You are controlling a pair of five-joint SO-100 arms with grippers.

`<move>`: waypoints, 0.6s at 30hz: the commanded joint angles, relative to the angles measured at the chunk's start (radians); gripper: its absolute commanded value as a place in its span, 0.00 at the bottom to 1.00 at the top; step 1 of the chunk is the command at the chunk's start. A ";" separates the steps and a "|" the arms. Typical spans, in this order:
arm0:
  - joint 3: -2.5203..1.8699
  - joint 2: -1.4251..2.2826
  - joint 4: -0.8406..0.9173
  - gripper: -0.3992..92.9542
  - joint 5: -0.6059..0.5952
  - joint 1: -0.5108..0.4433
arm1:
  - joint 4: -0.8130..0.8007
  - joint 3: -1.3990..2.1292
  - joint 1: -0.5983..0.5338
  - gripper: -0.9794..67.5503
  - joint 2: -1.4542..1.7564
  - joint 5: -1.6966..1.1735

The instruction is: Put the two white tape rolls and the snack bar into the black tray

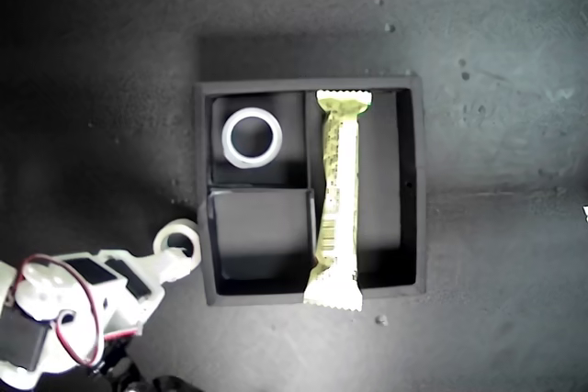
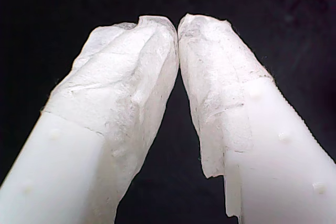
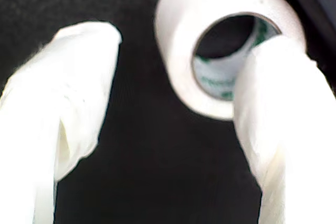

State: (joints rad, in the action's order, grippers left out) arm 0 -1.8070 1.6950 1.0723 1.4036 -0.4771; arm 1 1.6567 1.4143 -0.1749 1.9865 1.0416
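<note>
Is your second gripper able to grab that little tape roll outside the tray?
Probably yes. My second gripper is open right at the smaller tape roll, one finger across its hole, nothing blocking.

Surface: dark grey, matte tabletop, faintly mottled.
Debris: small pale specks, scattered at the exterior view's right and top.

A bare test bench rather than a home: a dark, speckled matte desk fills the exterior view. A white robot arm with exposed red wiring occupies that view's lower left corner.
</note>
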 commanded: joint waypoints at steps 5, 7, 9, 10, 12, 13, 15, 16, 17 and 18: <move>-0.023 -0.009 -0.025 0.18 0.031 -0.006 | -0.025 0.005 -0.006 0.01 0.040 0.006; -0.037 -0.014 -0.040 0.18 0.034 -0.003 | -0.029 0.009 -0.006 0.01 0.040 0.005; -0.040 -0.028 -0.055 0.18 0.032 -0.003 | -0.032 0.017 -0.006 0.01 0.040 0.006; -0.040 -0.034 -0.060 0.18 0.031 -0.003 | -0.034 0.020 -0.008 0.01 0.040 0.008; -0.040 -0.051 -0.071 0.18 0.031 0.000 | -0.034 0.025 -0.008 0.01 0.040 0.009; -0.040 -0.055 -0.075 0.18 0.031 0.002 | -0.035 0.028 -0.008 0.01 0.040 0.009; -0.040 -0.064 -0.083 0.18 0.028 0.002 | -0.035 0.031 -0.008 0.01 0.040 0.009; -0.040 -0.069 -0.084 0.18 0.028 0.003 | -0.035 0.031 -0.008 0.01 0.040 0.009; -0.040 -0.072 -0.084 0.18 0.028 0.003 | -0.035 0.031 -0.008 0.01 0.040 0.009; -0.040 -0.075 -0.086 0.18 0.029 0.005 | -0.035 0.031 -0.008 0.01 0.040 0.009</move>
State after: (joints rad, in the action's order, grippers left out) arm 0 -1.8515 1.6199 0.9986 1.4266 -0.4771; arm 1 1.6383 1.4481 -0.1810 1.9957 1.0477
